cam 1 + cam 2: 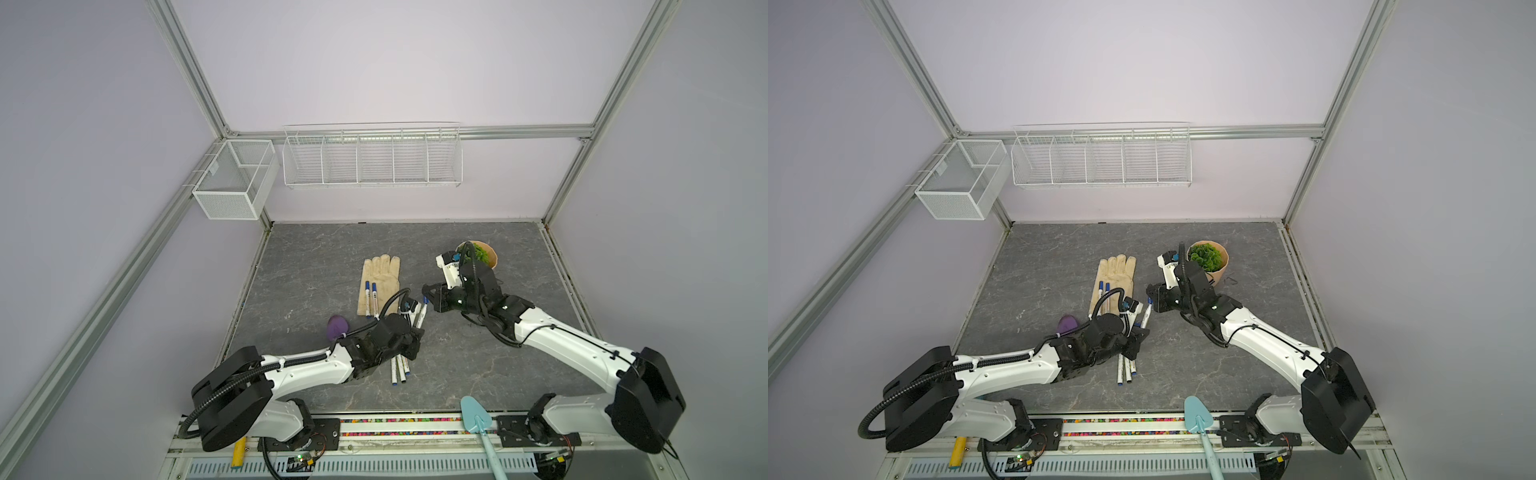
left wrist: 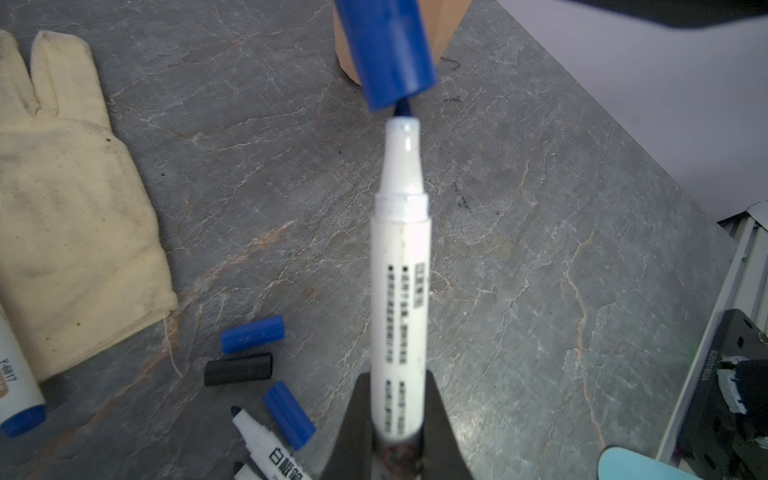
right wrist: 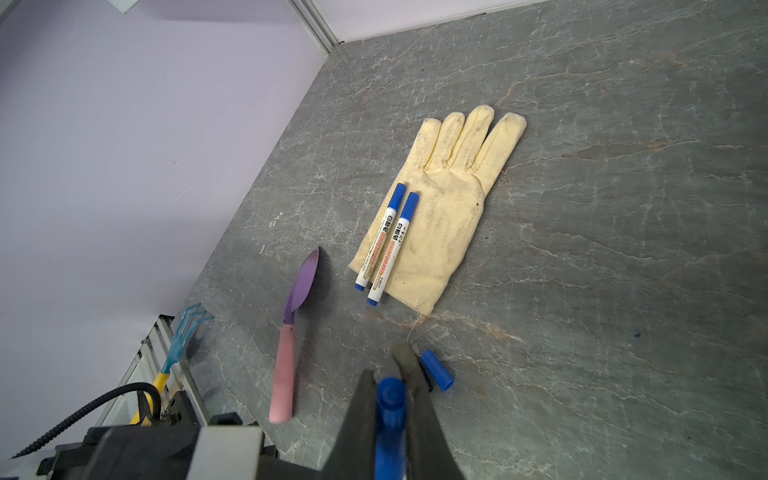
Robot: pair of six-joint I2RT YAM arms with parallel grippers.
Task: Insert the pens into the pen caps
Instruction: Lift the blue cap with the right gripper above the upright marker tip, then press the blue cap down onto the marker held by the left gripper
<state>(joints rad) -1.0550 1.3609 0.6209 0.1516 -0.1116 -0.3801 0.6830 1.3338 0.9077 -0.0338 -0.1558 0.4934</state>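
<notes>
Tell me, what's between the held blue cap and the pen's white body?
Only the dark blue tip of the pen, at the mouth of the blue cap; the left wrist view shows it.

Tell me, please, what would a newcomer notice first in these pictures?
The eye goes first to the middle of the table, where the left gripper holds a white pen with its tip just at the mouth of a blue cap held by the right gripper. Next, two capped pens lie side by side on a cream glove nearby.
</notes>
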